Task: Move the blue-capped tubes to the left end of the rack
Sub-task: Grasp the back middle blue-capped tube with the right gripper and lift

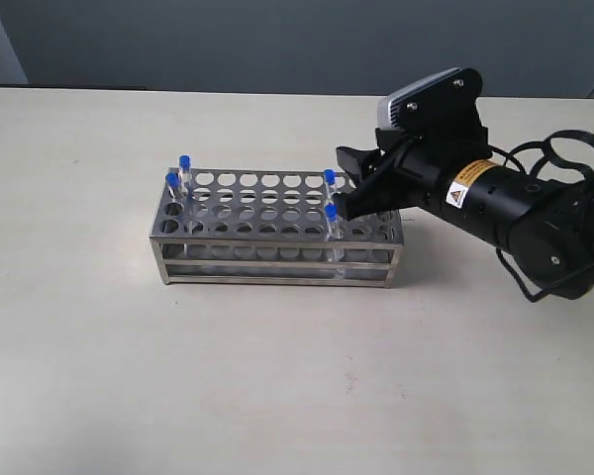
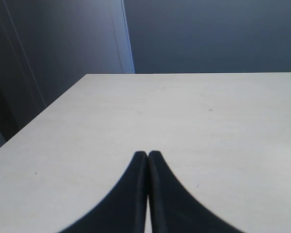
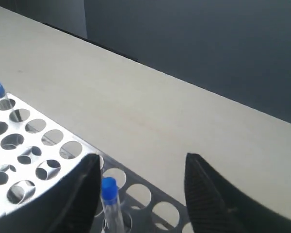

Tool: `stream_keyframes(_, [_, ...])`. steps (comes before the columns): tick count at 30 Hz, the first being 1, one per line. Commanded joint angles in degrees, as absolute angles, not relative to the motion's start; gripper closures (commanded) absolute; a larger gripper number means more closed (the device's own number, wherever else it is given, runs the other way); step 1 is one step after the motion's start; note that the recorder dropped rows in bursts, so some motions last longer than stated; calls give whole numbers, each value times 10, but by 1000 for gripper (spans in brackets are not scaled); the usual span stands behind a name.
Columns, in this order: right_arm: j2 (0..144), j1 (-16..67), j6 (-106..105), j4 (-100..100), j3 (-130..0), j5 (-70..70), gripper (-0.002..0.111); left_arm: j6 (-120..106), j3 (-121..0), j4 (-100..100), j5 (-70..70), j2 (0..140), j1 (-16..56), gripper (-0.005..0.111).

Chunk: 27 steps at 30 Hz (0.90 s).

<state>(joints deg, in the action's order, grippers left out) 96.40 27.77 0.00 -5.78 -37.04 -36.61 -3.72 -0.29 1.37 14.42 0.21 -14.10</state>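
Right tool (image 3: 143,157): jaws wide apart, empty, astride a right-end tube (image 3: 114,213), off-centre | Step: centre, close softly below cap (image 3: 108,184), lift straight out of rack (image 1: 277,265) | Left-end tubes (image 1: 184,164): two seated | Left tool (image 2: 148,154): jaws together, empty, above tabletop (image 2: 194,111) | Unclear: tube bottoms; second right-end tube (image 1: 331,214) unseen from right wrist
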Motion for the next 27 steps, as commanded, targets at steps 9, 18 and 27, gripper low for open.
stream_keyframes(9, [1031,275,63,-139,-468,-323,57,-35,0,12,137,0,-142,106])
stream_keyframes(18, [1073,275,63,-141,-489,-293,57,-35,0,12,137,0,-142,106])
stream_keyframes(27, [1096,275,61,-141,-490,-303,57,-35,0,12,137,0,-142,106])
